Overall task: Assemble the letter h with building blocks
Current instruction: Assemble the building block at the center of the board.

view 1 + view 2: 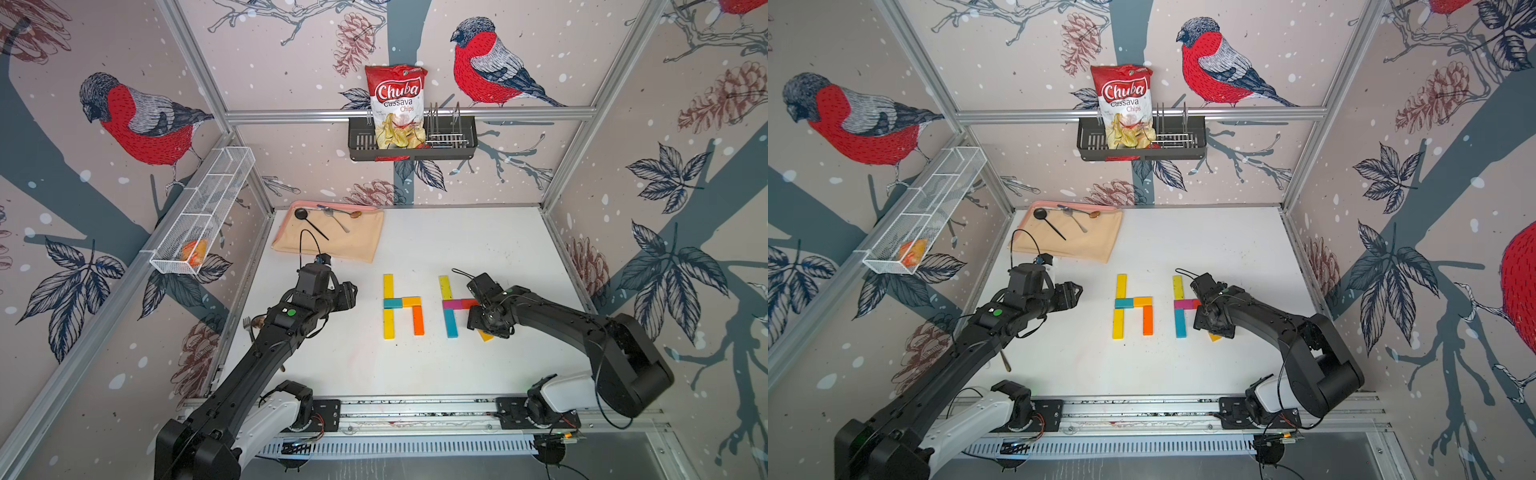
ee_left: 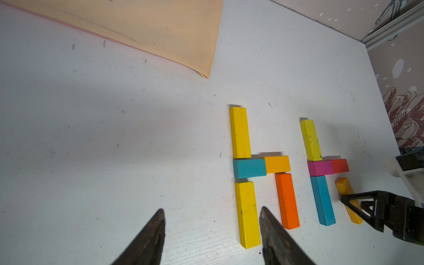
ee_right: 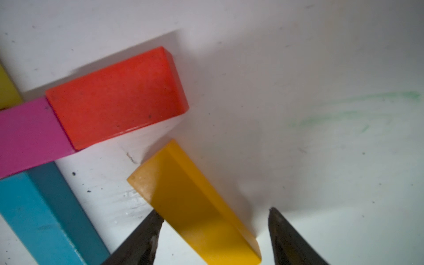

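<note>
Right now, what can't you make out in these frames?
- Amber block: both top views, mostly under the right gripper; finger contact unclear in the right wrist view.
- Red block: top views, one end covered by the same gripper.
- Fork: top view, mostly hidden by the left arm.
- Orange packet in the mesh basket: too small to identify.

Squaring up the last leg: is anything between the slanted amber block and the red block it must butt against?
Nothing visible. Only bare table separates the amber block from the red block; the teal block lies aside. The right tool straddles the amber block, open.
</note>
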You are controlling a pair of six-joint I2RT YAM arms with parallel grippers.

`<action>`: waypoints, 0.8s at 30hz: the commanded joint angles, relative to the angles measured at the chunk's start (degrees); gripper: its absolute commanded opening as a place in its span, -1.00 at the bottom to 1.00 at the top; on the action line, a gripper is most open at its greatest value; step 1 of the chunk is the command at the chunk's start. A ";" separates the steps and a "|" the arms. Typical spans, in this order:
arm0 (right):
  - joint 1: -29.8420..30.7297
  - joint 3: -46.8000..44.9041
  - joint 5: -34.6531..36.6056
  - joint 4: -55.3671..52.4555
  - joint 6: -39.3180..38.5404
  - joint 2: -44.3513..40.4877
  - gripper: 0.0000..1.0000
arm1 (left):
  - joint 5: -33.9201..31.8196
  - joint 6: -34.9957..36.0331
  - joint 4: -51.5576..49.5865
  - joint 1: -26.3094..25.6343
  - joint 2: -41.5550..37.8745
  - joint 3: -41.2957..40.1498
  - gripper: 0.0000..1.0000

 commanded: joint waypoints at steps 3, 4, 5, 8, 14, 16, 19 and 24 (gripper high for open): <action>-0.60 0.80 0.89 -0.20 -0.83 0.44 0.46 | -0.20 0.58 1.48 0.02 -0.12 0.11 0.28; -0.59 0.83 0.89 -0.17 -0.95 0.54 0.46 | -0.18 0.56 1.55 0.07 -0.12 0.10 0.28; -0.72 1.02 0.97 -0.30 -1.00 0.73 0.46 | -0.20 0.49 1.45 0.03 -0.12 0.05 0.28; -0.89 1.41 1.32 -0.51 -1.13 1.10 0.46 | -0.20 0.53 1.48 0.09 -0.12 0.03 0.28; -0.19 2.00 0.87 -0.60 -1.44 0.66 0.46 | -0.29 0.52 1.41 0.02 -0.20 0.12 0.28; 0.64 2.35 1.40 -1.16 -1.11 0.18 0.46 | -0.20 0.52 1.47 0.07 -0.12 0.04 0.28; 1.15 2.65 1.89 -1.76 -0.65 0.03 0.46 | -0.12 0.43 1.52 0.06 -0.03 0.05 0.28; 0.78 1.93 1.91 -1.19 -0.73 1.37 0.33 | -0.28 0.43 1.48 0.03 -0.36 0.06 0.28</action>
